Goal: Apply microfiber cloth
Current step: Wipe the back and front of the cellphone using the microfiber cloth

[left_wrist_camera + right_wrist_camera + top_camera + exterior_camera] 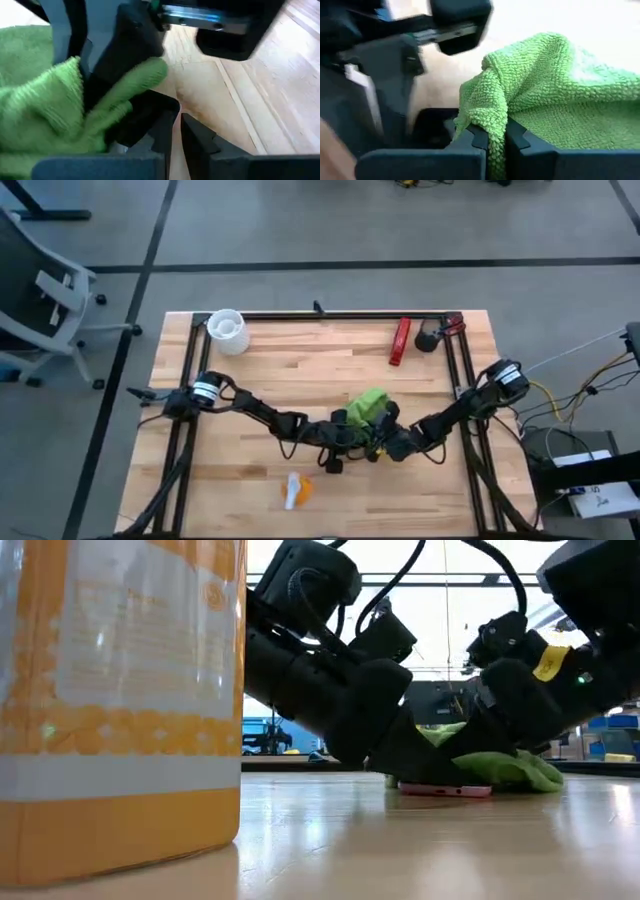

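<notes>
- A white cup [227, 332] is seen at the far left corner of the table [300, 360], well apart from the work.
- The left gripper [340, 442] is brought low at the table's middle, just beside the cloth; in its wrist view the two fingers stand almost together with the phone's edge between them.
- An orange-and-white spray bottle [294, 491] lies near the front edge, untouched (it fills the near side of the low view).
- The microfiber cloth [369, 407] is bunched at the table's centre, draped over a flat phone [445, 789] whose pinkish edge shows beneath it in the low view.
- The right gripper [385, 442] is pressed in from the other side; its fingers are clamped on a fold of the cloth, as the right wrist view shows.
- A red tool [400, 341] lies near the back rail, unused.
- The step in hand is judged to be the wiping itself: the cloth is already on the phone.
- For the next move, the fold should be kept pinched and dragged across the phone, which may need steadying by the left gripper.
</notes>
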Motion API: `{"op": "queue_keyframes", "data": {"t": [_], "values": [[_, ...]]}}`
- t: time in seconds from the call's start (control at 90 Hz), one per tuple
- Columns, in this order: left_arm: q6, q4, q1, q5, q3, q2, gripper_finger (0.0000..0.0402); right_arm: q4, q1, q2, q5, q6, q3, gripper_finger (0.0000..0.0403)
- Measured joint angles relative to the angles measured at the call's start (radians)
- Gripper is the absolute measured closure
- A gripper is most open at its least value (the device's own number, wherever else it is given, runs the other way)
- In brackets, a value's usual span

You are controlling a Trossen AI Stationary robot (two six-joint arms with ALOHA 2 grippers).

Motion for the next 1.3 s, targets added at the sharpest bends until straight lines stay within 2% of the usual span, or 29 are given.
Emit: {"op": "queue_keyframes", "data": {"t": [0.222, 0.411, 0.522, 0.722, 0.789, 0.967, 1.056, 1.144, 1.3], "values": [[-0.004, -0.001, 0.0, 0.001, -0.001, 0.001, 0.0379, -0.169, -0.001, -0.086, 0.119, 0.099, -0.052, 0.0403], [-0.008, 0.0, 0.0, 0.003, -0.001, 0.001, 0.0379, -0.137, 0.007, -0.111, 0.122, 0.136, -0.067, 0.0403], [-0.008, 0.001, -0.001, 0.005, -0.001, 0.001, 0.0379, -0.042, 0.02, -0.082, 0.101, 0.066, -0.049, 0.0403], [-0.008, 0.001, -0.001, 0.008, -0.001, 0.001, 0.0379, 0.105, 0.02, 0.021, -0.054, -0.081, 0.032, 0.0403], [-0.008, 0.001, -0.001, 0.008, -0.001, 0.001, 0.0379, 0.115, 0.015, 0.057, -0.074, -0.109, 0.061, 0.0403], [-0.008, 0.003, -0.001, 0.008, -0.001, 0.001, 0.0379, 0.125, -0.017, 0.1, -0.077, -0.164, 0.099, 0.0403], [-0.008, 0.004, -0.002, 0.008, -0.001, 0.001, 0.0379, 0.12, -0.044, 0.1, -0.039, -0.193, 0.092, 0.0403], [-0.018, 0.003, -0.005, 0.004, -0.001, 0.001, 0.0379, 0.107, -0.078, 0.087, 0.007, -0.228, 0.073, 0.0403], [-0.033, -0.004, -0.009, 0.003, -0.001, 0.001, 0.0379, 0.072, -0.145, 0.028, 0.015, -0.255, 0.013, 0.0403]]}}
